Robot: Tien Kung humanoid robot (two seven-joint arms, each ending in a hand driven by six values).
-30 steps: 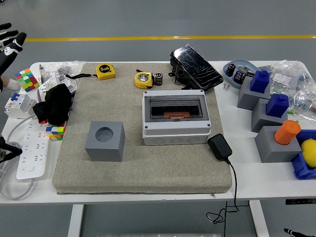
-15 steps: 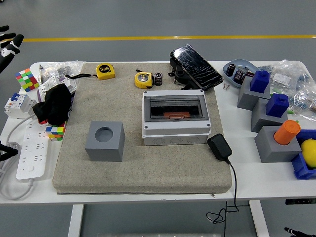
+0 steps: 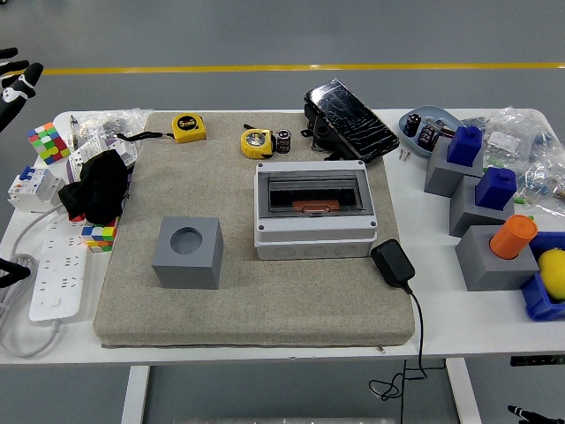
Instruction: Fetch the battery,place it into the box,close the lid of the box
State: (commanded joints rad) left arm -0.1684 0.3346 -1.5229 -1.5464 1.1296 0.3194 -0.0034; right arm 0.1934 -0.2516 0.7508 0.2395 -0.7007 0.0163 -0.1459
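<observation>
Battery untouched, hands at the frame edges

Head view only. Battery (image 3: 283,140) is seen standing upright near the far edge of the grey mat (image 3: 247,300), just beside a yellow tape measure (image 3: 256,142) on its left; its long axis is judged vertical, end-on to the camera. Box (image 3: 315,209) sits nearer, just behind the mat's centre and right of it, with its clear lid (image 3: 314,192) lying down over the opening; whether it is latched cannot be told.

Left hand (image 3: 16,79) is glimpsed only at the upper left edge, well apart from the mat, with black and white fingers that look loosely spread and nothing held. A small dark tip (image 3: 11,270) at the lower left edge cannot be identified. Right hand is not in view; only a dark sliver shows at the bottom right corner.

Battery lies to the right of the left hand and farther from the camera, across the mat. The left hand is judged the nearer one.

No brand can be read; print on the battery is too small.
</observation>
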